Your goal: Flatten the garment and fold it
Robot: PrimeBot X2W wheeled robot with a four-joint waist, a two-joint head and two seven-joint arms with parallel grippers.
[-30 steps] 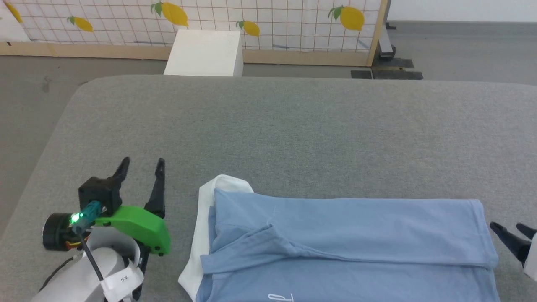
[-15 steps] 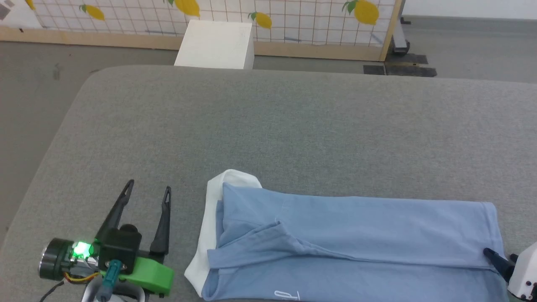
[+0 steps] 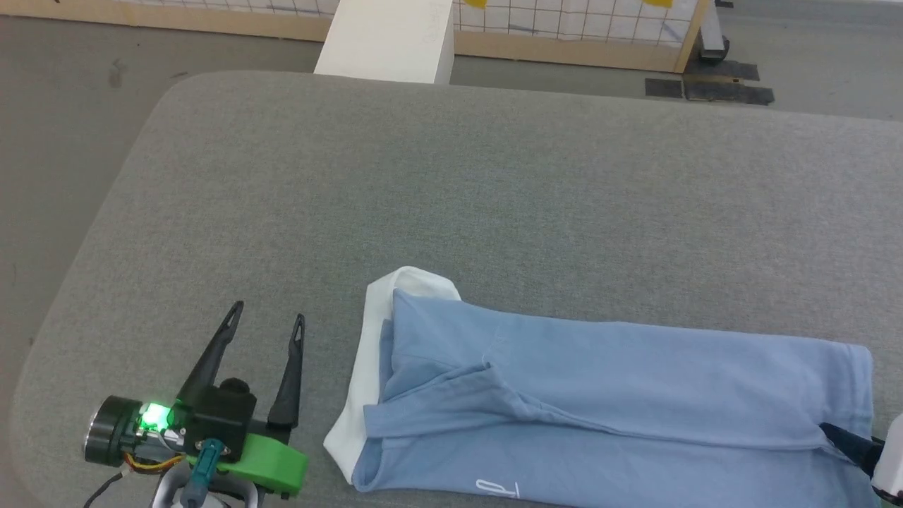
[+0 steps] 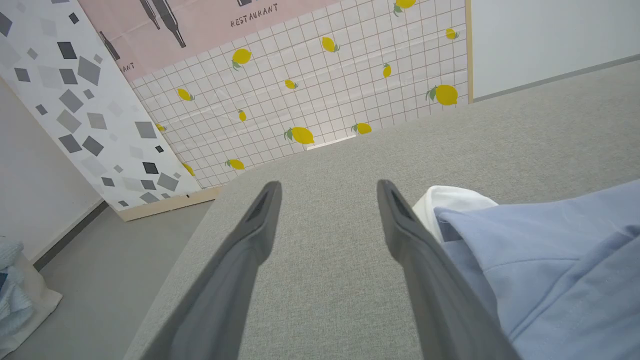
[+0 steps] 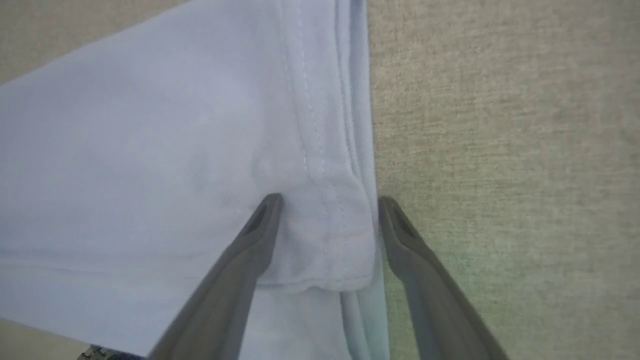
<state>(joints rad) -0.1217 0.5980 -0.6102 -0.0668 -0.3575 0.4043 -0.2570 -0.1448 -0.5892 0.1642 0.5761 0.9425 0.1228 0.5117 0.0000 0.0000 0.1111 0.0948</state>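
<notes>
The garment (image 3: 607, 395), a light blue shirt folded lengthwise, lies across the near part of the grey table (image 3: 494, 176). Its white collar band (image 3: 374, 331) is at the left end and a small white logo (image 3: 497, 488) sits by the near edge. My left gripper (image 3: 268, 314) is held open above bare table just left of the collar; in the left wrist view the left gripper (image 4: 327, 184) has the collar (image 4: 450, 200) beside its right finger. My right gripper (image 3: 846, 443) is at the garment's right end. In the right wrist view the right gripper (image 5: 328, 200) is open, its fingers straddling the stitched hem corner (image 5: 345, 235).
A white box (image 3: 388, 39) stands on the floor beyond the table's far edge, in front of a lemon-patterned panel (image 3: 578, 21). The table's left edge is close to my left gripper. A pale bag with cloth (image 4: 15, 285) sits on the floor.
The head camera has tilted down, shifting the whole picture. My right gripper has moved left onto the garment's right hem. My left wrist has rolled level beside the collar.
</notes>
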